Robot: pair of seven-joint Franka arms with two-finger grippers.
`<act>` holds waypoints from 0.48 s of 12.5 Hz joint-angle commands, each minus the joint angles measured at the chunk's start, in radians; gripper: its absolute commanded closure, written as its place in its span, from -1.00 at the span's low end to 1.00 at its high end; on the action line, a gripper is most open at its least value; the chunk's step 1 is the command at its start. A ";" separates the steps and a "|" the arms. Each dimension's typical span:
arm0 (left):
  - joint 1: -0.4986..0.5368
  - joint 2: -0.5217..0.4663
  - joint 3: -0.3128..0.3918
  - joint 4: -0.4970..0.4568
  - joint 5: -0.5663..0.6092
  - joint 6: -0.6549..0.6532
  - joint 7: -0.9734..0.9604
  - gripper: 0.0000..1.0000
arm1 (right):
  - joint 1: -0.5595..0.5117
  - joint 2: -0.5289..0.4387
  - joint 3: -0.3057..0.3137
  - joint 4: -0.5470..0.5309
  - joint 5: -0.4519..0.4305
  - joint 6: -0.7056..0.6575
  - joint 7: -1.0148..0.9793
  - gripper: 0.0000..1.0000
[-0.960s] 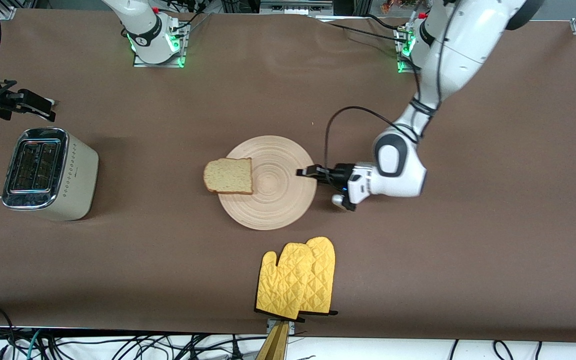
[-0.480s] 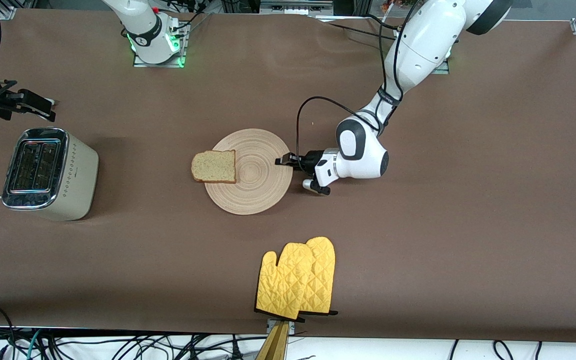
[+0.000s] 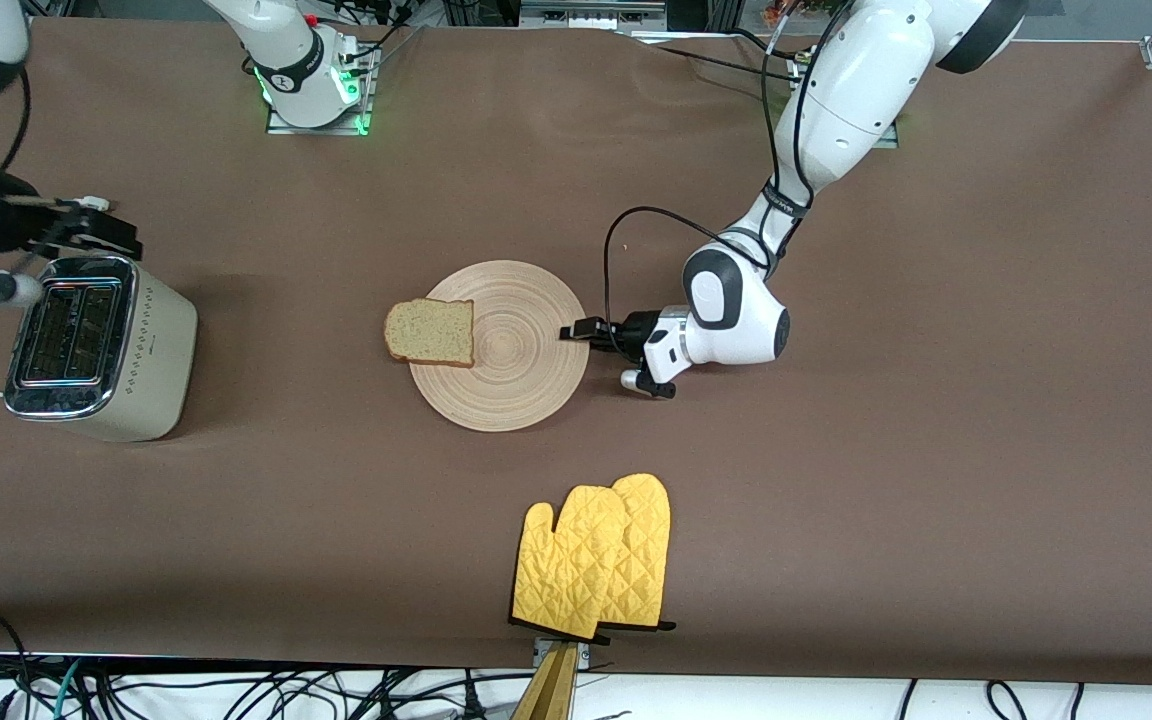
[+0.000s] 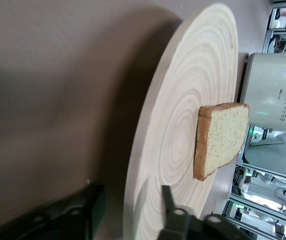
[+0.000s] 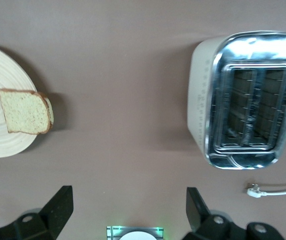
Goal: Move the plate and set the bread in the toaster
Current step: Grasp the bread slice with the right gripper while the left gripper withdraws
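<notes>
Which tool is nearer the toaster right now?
The right. The right tool is open up by the toaster, at the right arm's end of the table. The left tool is open at the plate's rim mid-table.

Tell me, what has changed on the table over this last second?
The left gripper dragged the plate, with the bread overhanging its rim, toward the toaster, then opened and backed slightly off the rim. The right gripper shifted a little above the toaster. The toaster and the yellow oven mitts stayed put.

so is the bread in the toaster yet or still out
Out. The bread lies flat on the plate, overhanging its rim; both toaster slots look empty.
</notes>
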 commanded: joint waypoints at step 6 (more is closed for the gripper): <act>0.275 -0.387 0.040 -0.313 0.266 0.002 0.028 -1.00 | 0.067 0.146 0.002 -0.309 0.436 0.308 -0.020 -0.99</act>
